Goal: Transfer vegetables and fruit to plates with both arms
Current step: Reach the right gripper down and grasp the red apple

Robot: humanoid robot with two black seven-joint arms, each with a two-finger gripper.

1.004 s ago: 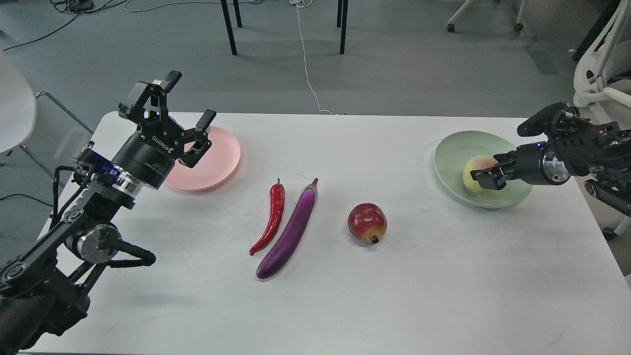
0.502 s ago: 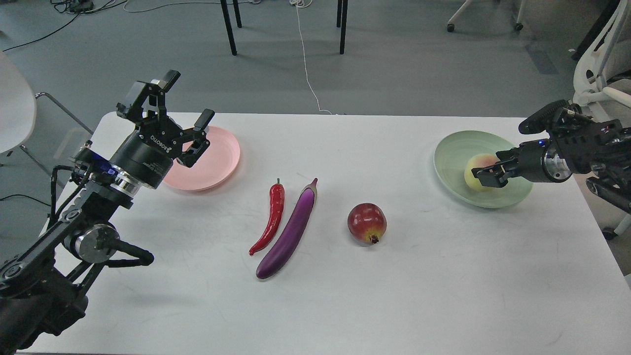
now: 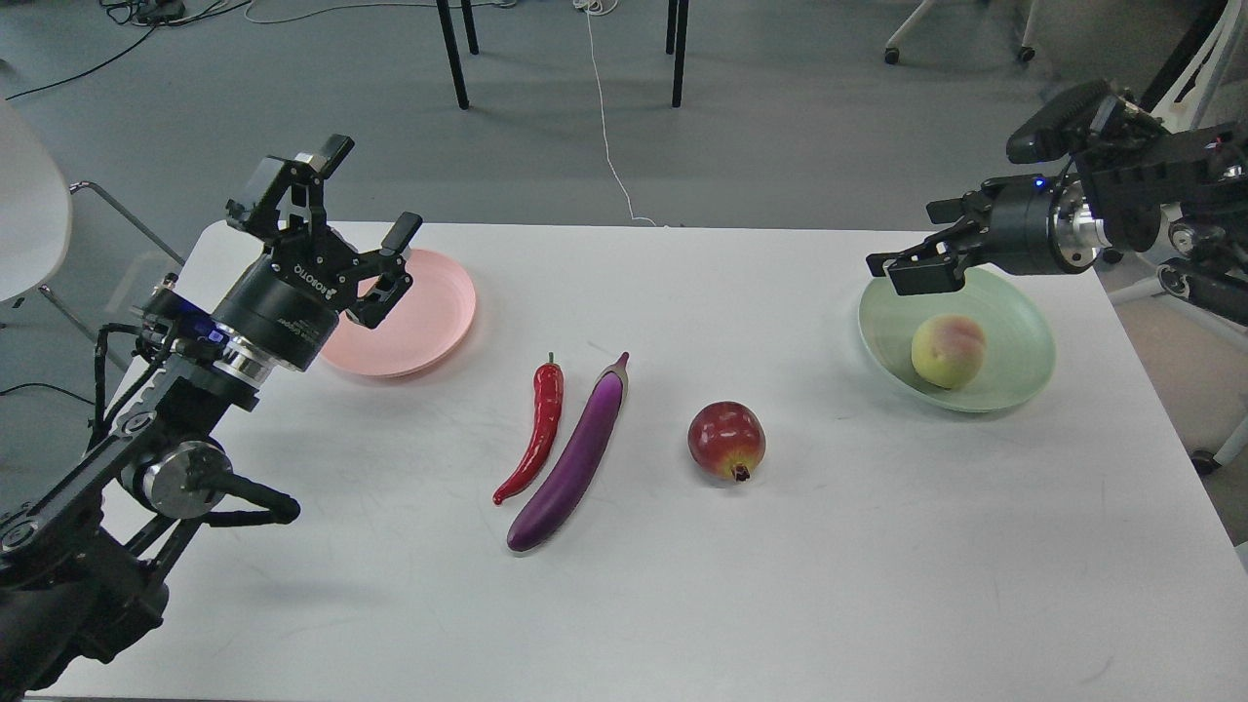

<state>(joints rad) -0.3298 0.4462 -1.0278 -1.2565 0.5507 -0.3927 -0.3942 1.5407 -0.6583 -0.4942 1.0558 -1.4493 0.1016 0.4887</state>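
White table [image 3: 682,604] in the foreground, grey floor [image 3: 799,127] beyond the table, black furniture legs [image 3: 453,54] past the table's far edge, white cable [image 3: 606,127] trailing toward the table, white chair [image 3: 29,205] left of the table, office-chair base [image 3: 960,29] far right of the table.

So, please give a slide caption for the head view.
Peach on green plate; chili, eggplant, red fruit wait.
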